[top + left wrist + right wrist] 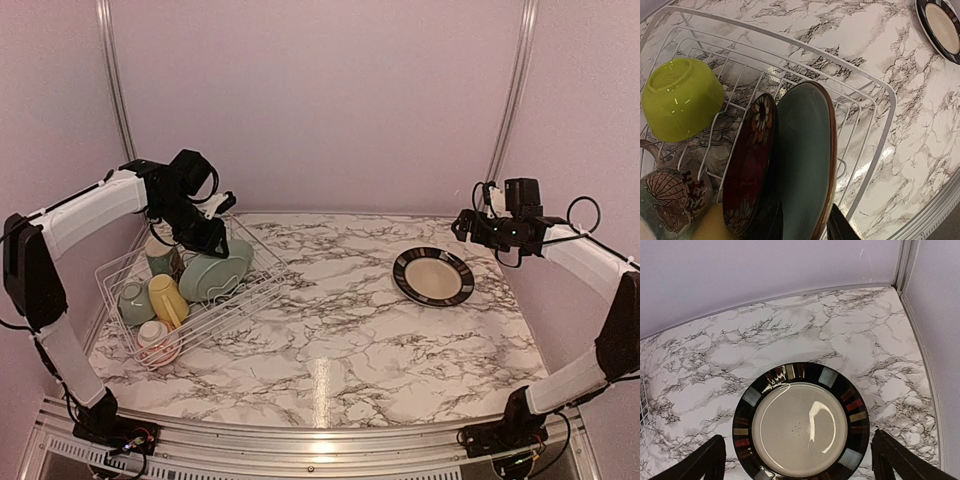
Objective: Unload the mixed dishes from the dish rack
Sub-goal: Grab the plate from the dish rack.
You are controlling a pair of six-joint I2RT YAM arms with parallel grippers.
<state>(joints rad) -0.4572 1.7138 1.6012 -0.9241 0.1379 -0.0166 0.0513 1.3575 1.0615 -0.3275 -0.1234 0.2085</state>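
Dish rack (238, 292) of white wire is sitting on the marble tabletop (340, 340), holding a pale green plate (800, 160) on edge against a red patterned plate (747, 165), with a lime-green bowl (680, 97) beside them in the rack. Left claw (805, 222) is reaching into the rack, part open over the pale green plate's rim. Right claw (802, 455) is hovering well to the rack's right, fingers wide apart, above a black-rimmed cream plate (800, 422) lying flat outside the rack.

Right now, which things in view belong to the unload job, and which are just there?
Job: dish rack; pale green plate; red patterned plate; lime-green bowl; yellow mug; shell-patterned mug; black-rimmed plate, already out of it.
Just there: marble table; lilac walls; metal frame rails.
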